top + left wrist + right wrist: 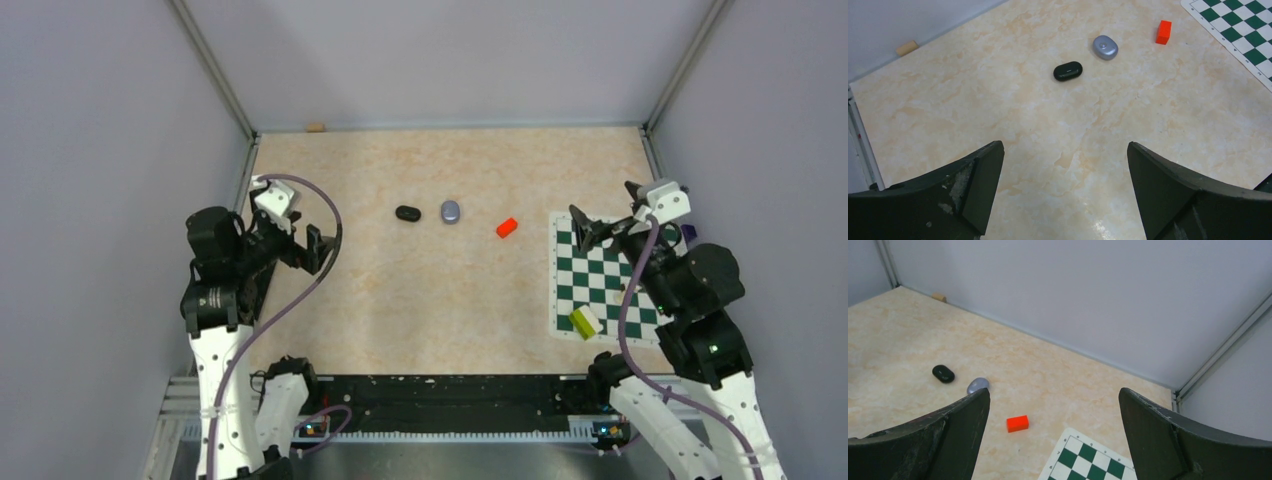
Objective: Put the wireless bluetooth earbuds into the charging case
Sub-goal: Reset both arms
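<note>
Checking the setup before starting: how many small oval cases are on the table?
2. The black case lies mid-table; the grey-lilac case sits just right of it, apart, left of the red block. No other shows.

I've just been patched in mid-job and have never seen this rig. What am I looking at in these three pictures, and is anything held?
Two robot arms are bolted at the near edge of the table. The wide picture looks down from above and behind them. The other two come from a camera on each wrist; the dark shapes at the bottom are that arm's own fingers. The left gripper and right gripper are both open and hold nothing. On the table lie a black oval case and a grey-lilac oval case, both apparently shut, a red block, and a checkered mat with a yellow-green block on it. No loose earbuds show.
</note>
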Robot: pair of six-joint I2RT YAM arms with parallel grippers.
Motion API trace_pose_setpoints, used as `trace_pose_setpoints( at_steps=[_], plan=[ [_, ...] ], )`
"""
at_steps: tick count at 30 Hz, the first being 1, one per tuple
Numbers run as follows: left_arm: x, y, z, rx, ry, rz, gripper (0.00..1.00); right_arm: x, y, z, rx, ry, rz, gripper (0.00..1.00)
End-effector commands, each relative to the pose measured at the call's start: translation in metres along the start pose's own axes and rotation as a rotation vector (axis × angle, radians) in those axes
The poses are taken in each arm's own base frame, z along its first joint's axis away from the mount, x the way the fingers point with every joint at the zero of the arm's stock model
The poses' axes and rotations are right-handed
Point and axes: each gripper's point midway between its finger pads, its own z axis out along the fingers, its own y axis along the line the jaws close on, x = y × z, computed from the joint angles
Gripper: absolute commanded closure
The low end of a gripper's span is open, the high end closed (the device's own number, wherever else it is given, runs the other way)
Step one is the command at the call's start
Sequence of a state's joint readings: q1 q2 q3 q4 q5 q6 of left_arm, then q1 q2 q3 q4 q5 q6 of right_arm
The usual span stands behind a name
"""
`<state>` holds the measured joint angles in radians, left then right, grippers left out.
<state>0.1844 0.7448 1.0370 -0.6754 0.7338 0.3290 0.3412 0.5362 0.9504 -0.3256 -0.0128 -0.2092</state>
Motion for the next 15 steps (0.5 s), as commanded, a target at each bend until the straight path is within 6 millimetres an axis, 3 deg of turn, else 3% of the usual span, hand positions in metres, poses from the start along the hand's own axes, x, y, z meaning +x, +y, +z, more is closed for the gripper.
trace_pose_setpoints(
  at_steps=[1, 5, 15],
  plan=[
    [0.004, 0.008, 0.005, -0.002, 0.007, -0.005, 0.01, -0.032, -0.010, -0.016, 0.041, -0.083, -0.018, 0.01],
    [0.004, 0.018, 0.004, -0.046, 0.004, -0.022, 0.01, -0.023, -0.017, -0.011, 0.085, -0.066, -0.038, 0.02],
    [0.004, 0.015, -0.002, -0.014, -0.014, -0.025, 0.01, -0.020, -0.020, -0.011, 0.109, -0.073, -0.040, 0.03]
  ],
)
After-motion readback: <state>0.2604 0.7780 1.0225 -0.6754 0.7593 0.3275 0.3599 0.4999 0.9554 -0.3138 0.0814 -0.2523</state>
